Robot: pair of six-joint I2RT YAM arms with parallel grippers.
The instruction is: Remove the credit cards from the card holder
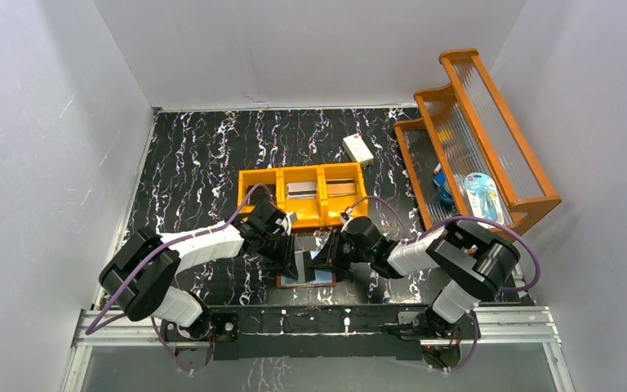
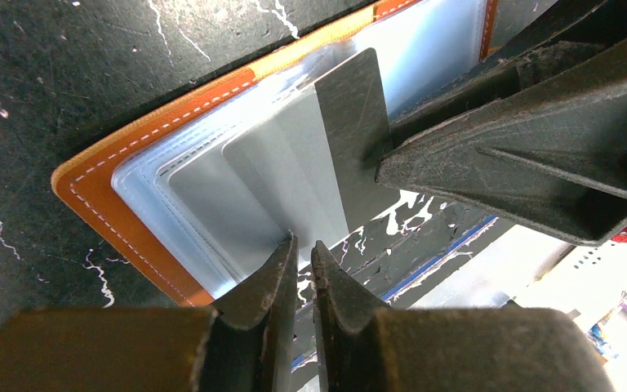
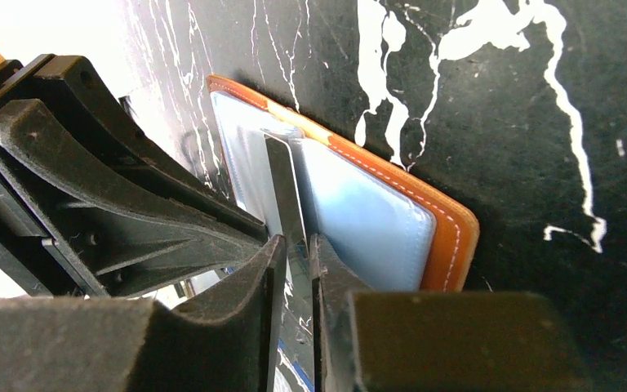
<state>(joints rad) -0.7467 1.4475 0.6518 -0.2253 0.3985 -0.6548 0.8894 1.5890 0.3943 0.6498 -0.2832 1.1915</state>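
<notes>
The card holder (image 1: 320,278) lies open on the black marbled table near its front edge, brown outside with pale blue inner faces (image 2: 90,184) (image 3: 449,229). A thin grey credit card (image 2: 351,122) stands partly out of its pocket. Seen edge-on in the right wrist view, the card (image 3: 282,180) runs down between the jaws of my right gripper (image 3: 294,245) (image 1: 326,257), which is not yet shut on it. My left gripper (image 2: 304,245) (image 1: 292,260) is pinched almost shut on the edge of a pale inner leaf of the card holder. The two grippers nearly touch over it.
An orange three-compartment tray (image 1: 249,200) holding flat items sits just behind the grippers. A cream-white box (image 1: 357,149) lies further back. A wooden rack (image 1: 473,139) with packaged items leans at the right wall. A metal rail (image 1: 318,318) runs along the front edge.
</notes>
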